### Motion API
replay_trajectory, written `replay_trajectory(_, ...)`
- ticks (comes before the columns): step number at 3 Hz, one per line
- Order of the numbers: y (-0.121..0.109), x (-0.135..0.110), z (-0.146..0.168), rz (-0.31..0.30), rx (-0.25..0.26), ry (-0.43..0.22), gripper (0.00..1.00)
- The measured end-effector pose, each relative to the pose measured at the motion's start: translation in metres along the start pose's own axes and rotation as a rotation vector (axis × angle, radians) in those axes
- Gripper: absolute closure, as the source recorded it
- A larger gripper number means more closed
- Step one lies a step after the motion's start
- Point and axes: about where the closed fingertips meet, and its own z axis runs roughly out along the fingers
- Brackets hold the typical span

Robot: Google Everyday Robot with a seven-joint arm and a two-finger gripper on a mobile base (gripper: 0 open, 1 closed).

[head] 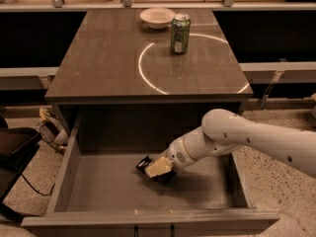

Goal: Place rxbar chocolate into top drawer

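Reaches into the top drawer (66, 177) from 3 o'clock with the gripper (157, 168), low near the floor's middle; releases the rxbar chocolate (143, 163) from opening fingers, black wrapper poking toward 10 o'clock; at 12 o'clock on the tabletop (108, 63), green soda can (180, 32) beside white bowl (157, 18).

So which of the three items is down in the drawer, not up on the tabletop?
The rxbar chocolate, the black wrapper at the gripper inside the top drawer. The green soda can and white bowl stand on the tabletop.
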Motion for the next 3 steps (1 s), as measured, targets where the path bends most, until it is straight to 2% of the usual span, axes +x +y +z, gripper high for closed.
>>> replay_trajectory(2, 0.0019, 0.0002, 0.0028, -0.002, -0.006, 0.003, 0.36)
replay_trajectory(3, 0.0031, 0.0003, 0.0045, -0.003, -0.009, 0.006, 0.06)
